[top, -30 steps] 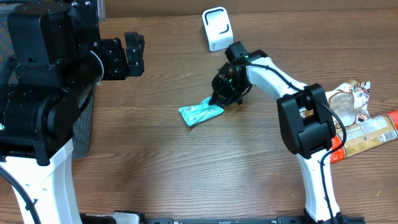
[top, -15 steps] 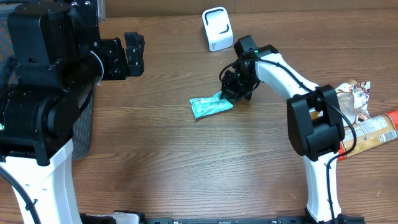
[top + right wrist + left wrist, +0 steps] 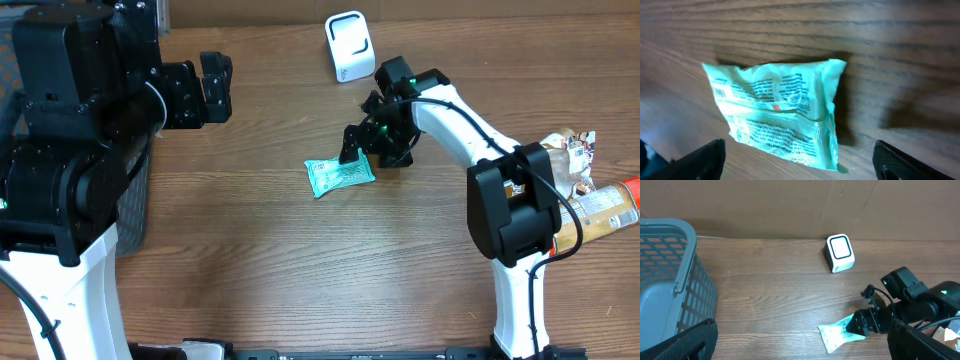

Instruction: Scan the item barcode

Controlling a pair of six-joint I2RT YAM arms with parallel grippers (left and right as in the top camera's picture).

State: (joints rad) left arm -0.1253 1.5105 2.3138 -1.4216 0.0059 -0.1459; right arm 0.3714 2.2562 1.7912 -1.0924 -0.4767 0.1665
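While its jaws stand wide apart, the right pincer (image 3: 367, 155) hangs low over the table (image 3: 300, 270) with nothing in it. From its own camera one dark finger (image 3: 690, 160) sits at each bottom corner of the view, and the packet (image 3: 780, 120) lies flat on the wood between them and a little ahead, touching neither. The packet is pale green and crinkled, with its printed side up. The lines of blue text and a small red mark are clear enough, but whether a barcode is among them I cannot tell.

Seen from above, the packet's near end lies just under the pincer's tip. The rest of it stretches away toward the left arm's side, slightly skewed to the table edge.

Beyond the pincer, toward the back of the table, the white scanner (image 3: 348, 45) stands apart from both pincer and packet. Its window is angled toward the left arm's camera.

Further out, the left pincer (image 3: 215, 85) is held up over the left part of the table, its jaws wide and empty. Beside it stands a grey basket (image 3: 665, 280). At the far right edge lies a heap of other groceries (image 3: 590, 200).
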